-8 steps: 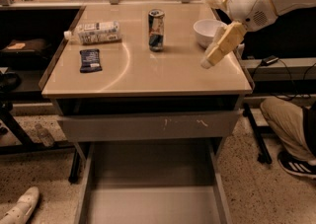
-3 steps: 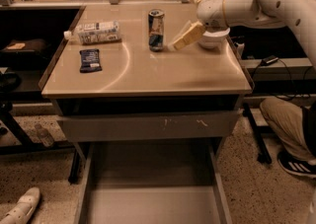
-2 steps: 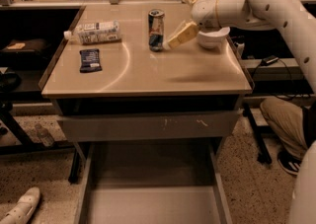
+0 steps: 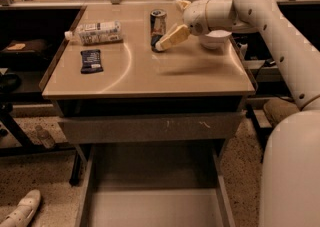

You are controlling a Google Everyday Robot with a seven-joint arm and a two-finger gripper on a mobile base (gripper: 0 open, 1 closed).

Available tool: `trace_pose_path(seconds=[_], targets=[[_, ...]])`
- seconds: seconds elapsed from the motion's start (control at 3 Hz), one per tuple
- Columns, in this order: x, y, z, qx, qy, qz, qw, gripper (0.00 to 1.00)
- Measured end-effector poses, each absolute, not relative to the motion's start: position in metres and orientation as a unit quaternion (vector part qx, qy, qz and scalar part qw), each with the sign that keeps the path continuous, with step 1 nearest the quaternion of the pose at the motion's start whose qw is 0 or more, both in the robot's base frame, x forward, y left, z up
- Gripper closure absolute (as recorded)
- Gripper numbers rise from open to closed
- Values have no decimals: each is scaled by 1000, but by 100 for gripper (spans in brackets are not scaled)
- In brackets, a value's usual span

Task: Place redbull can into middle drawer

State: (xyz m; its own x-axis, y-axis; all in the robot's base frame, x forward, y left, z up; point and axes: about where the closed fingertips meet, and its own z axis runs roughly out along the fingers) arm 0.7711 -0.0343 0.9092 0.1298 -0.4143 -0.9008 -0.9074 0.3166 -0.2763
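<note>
Tabletop (image 4: 150,78): tan, flat, carrying four things; its near edge runs above the drawers.
Redbull can (image 4: 158,25): upright on the far middle of the tabletop, silver top with pull tab facing up. It is not in any drawer.
Pincer (image 4: 164,44): pale yellowish, slanting down and to the left from the wrist. Its tip is at the lower right side of the redbull can. Whether it touches the can cannot be told.
Pincer state: apart.
Arm (image 4: 270,26): white, coming in from the right side, bent over the far right corner of the tabletop.
White bowl (image 4: 215,40): far right of the tabletop, just under the wrist and partly covered by it, right of the can.
Plastic bottle (image 4: 97,32): lying on its side at the far left, white label up, cap pointing left; well apart from the can.
Dark packet (image 4: 91,61): flat on the tabletop, just near of the bottle, on the left.
Drawer front (image 4: 150,127): grey, closed, directly under the tabletop edge, with pale scratch marks right of centre.
Middle drawer (image 4: 150,208): pulled out toward the near side, below the drawer front; smooth grey floor, low straight side walls.
Shoe (image 4: 21,212): pale, on the speckled floor at near left.
</note>
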Motion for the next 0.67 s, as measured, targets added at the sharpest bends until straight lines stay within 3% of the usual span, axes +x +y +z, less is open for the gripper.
trace_pose_path(seconds=[0.67], targets=[[792,-23,887,-532,635,258,496,0]])
